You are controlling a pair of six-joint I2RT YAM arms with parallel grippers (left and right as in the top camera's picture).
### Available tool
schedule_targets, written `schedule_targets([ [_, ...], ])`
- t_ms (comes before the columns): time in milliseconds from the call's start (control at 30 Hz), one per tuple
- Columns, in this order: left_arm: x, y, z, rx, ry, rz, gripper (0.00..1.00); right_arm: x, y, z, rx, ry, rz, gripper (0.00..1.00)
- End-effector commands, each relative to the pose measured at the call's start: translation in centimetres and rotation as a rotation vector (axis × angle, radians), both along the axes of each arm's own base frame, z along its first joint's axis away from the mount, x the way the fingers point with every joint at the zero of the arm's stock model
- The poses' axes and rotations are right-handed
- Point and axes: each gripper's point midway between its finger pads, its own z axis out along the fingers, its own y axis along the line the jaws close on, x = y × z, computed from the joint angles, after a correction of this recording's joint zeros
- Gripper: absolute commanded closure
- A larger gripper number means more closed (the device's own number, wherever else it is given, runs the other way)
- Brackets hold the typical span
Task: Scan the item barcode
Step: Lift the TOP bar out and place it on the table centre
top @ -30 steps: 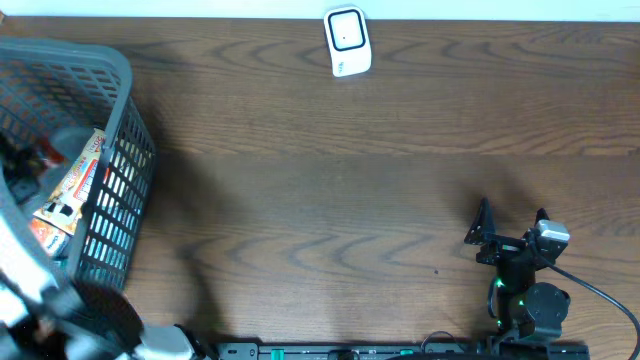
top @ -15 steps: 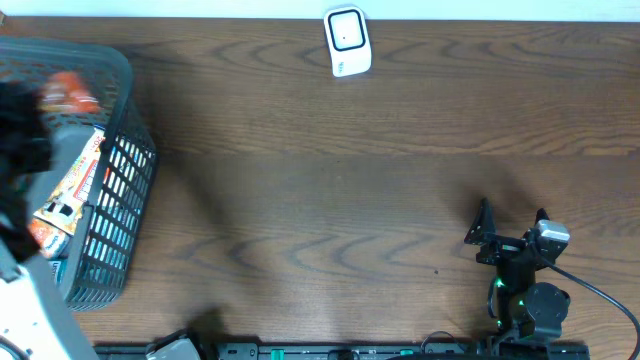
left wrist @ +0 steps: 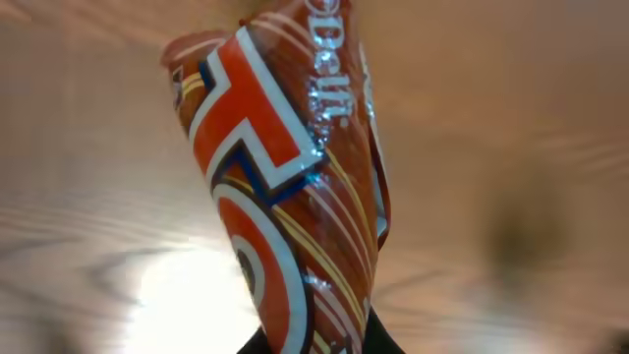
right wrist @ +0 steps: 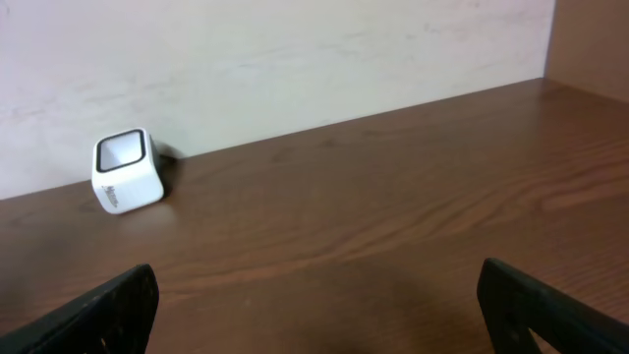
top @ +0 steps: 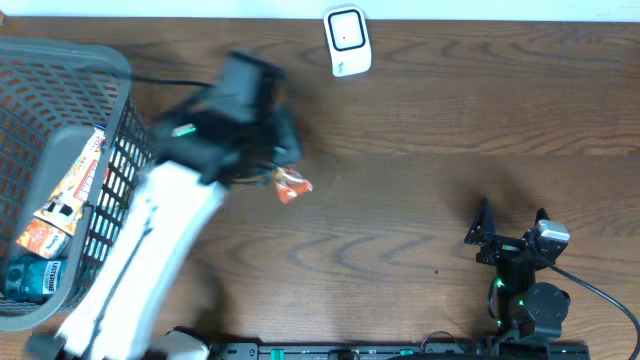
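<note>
An orange snack packet (top: 292,185) is clasped in the left gripper (top: 277,168). The scanner (top: 347,41) is seen at twelve o'clock, and the right gripper (top: 512,225) is spread open at five o'clock.

Overhead view. Left gripper (top: 274,168), motion-blurred on its white arm (top: 150,250), grips a crinkled orange-red foil packet (top: 293,185) above the brown wooden table (top: 420,150), right of the grey plastic mesh basket (top: 60,48). White cube scanner (top: 347,42) at far centre. Right gripper (top: 512,222), jaws spread, near right.
</note>
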Motion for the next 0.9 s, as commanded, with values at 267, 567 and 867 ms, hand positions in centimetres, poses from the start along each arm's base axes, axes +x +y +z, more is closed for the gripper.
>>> schedule_targets([
  [267, 0.5, -5.5, -15.8, 0.312, 0.275, -0.085, 0.92, 0.0, -0.1, 0.0, 0.011, -0.002, -0.005, 0.01],
  [567, 0.5, -7.7, -19.9, 0.312, 0.307, -0.011, 0.87, 0.0, -0.1, 0.0, 0.011, -0.002, -0.005, 0.01],
  [867, 0.6, -7.7, -19.7, 0.289, 0.31, 0.067, 0.24, 0.0, -0.1, 0.0, 0.011, -0.002, -0.005, 0.01],
])
